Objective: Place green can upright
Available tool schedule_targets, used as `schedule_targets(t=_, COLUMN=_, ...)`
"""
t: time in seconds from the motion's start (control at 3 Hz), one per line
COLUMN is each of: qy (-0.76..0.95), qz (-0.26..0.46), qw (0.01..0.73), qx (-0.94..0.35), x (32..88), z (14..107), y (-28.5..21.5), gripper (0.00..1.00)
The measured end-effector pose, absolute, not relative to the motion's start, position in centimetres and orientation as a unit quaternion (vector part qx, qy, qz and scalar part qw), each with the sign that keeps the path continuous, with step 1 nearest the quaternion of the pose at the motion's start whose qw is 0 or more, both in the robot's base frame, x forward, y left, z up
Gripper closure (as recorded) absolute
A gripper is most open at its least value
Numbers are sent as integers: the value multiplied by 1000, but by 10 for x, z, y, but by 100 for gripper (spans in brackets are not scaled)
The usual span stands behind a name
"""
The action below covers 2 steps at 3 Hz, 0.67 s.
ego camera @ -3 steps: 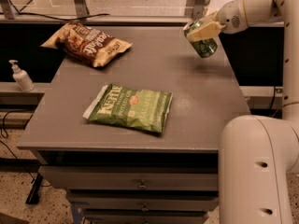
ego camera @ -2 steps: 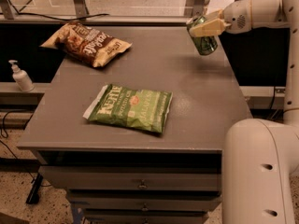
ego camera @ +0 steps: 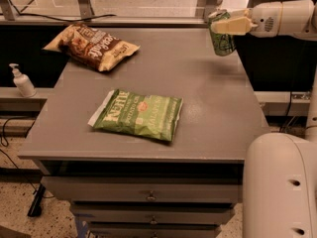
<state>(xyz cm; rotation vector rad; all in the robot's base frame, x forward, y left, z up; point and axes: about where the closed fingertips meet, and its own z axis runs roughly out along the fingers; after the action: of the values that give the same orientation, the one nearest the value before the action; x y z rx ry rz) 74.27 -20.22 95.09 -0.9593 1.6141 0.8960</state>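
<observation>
1. Pump bottle (ego camera: pixel 22 81): white, upright on a ledge beside the table, far to the left of the gripper and lower in the view.
2. Brown crisp bag (ego camera: pixel 91 46): lies flat on the table's far left corner, well to the left of the gripper and about level with it in the view.
3. Green crisp bag (ego camera: pixel 137 115): lies flat near the table's middle, left of and well nearer the camera than the gripper, and well apart from it.
4. Grey table (ego camera: pixel 213 108): top surface extends below and to the left of the gripper; drawers (ego camera: pixel 148 195) are set in its front.
5. Green can (ego camera: pixel 224 43): held in the gripper at the table's far right corner, close to upright with a slight lean, silver top uppermost. Its base does not touch the table.
6. Gripper (ego camera: pixel 223 26): closed around the can's upper part, one pale finger lying across the side facing the camera.
7. Robot arm (ego camera: pixel 282 19): white, reaches in from the right edge to the gripper.
8. Robot arm's nearer segment: white body, below and right of the gripper, at the table's near right corner.
</observation>
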Motion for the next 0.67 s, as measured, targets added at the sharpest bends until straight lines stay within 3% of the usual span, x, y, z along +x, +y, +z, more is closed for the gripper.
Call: schedule_targets(t=0.67, qy=674, qz=353, qw=541, qx=-357, x=760, z=958, y=-224, gripper=100)
